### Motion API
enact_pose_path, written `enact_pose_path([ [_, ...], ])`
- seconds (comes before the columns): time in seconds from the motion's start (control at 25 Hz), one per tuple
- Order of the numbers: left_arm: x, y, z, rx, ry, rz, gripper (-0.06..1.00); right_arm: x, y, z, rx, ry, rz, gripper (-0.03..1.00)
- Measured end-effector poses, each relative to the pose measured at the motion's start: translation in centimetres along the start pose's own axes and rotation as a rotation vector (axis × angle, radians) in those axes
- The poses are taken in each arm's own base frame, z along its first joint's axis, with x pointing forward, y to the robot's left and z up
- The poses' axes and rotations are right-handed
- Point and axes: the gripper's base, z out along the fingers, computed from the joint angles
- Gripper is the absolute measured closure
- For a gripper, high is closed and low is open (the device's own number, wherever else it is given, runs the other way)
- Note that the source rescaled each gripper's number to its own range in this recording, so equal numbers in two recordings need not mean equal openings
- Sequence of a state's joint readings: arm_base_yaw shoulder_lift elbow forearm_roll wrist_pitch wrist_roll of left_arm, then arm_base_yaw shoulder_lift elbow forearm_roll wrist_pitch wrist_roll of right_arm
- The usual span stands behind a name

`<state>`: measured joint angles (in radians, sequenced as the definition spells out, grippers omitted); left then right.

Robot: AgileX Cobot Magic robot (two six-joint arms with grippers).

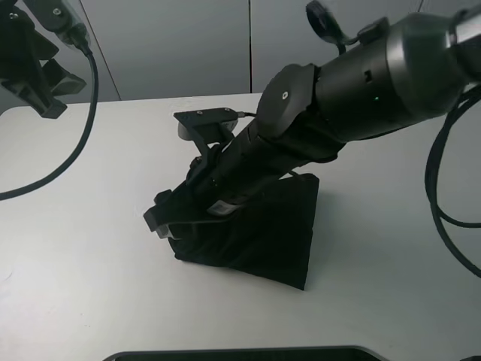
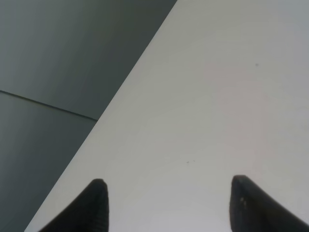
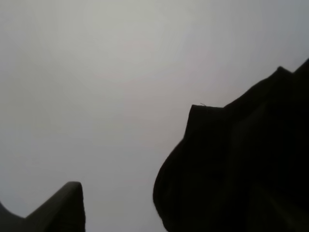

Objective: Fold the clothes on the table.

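Seen from the high camera: black T-shirt folded into a compact dark bundle near the middle of the white tabletop, plain black outward, print not visible. Right arm reaching across the middle, right pincer raised above the bundle's left edge, not touching the cloth; from here cannot tell how wide the jaws stand. Left pincer raised at the upper left, well apart from the shirt, mostly cut off by the frame.

Only in the right wrist view: jaws spread wide, one fingertip over bare tabletop, the other side lost against the dark cloth.

Only in the left wrist view: left pincer wide apart, two dark fingertips over bare tabletop near its edge, grey wall beyond; nothing between them.
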<state>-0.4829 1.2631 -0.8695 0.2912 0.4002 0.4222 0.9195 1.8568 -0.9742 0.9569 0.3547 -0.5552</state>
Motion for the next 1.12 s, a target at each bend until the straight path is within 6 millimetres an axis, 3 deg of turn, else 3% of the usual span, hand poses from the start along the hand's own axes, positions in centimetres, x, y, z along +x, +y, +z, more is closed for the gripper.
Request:
enact_pose_path([
  [0.44, -0.1, 0.0, 0.0, -0.002, -0.006, -0.002, 0.24, -1.2, 0.1, 4.4, -0.114, 0.004, 0.092, 0.22],
  [0.76, -0.1, 0.0, 0.0, -0.002, -0.006, -0.002, 0.24, -1.3, 0.7, 5.0, -0.198, 0.0, 0.037, 0.22],
  [0.92, -0.2, 0.2, -0.6, -0.016, -0.024, -0.004, 0.24, -1.8, 1.7, 3.7, -0.242, -0.028, -0.045, 0.22],
  [1.0, -0.4, 0.6, -1.9, -0.047, -0.064, -0.007, 0.24, -2.6, 2.6, 2.0, -0.259, -0.074, -0.096, 0.22],
  [1.12, -0.7, 1.3, -4.9, -0.114, -0.141, -0.018, 0.24, -4.4, 3.2, -2.3, -0.258, -0.179, -0.222, 0.22],
])
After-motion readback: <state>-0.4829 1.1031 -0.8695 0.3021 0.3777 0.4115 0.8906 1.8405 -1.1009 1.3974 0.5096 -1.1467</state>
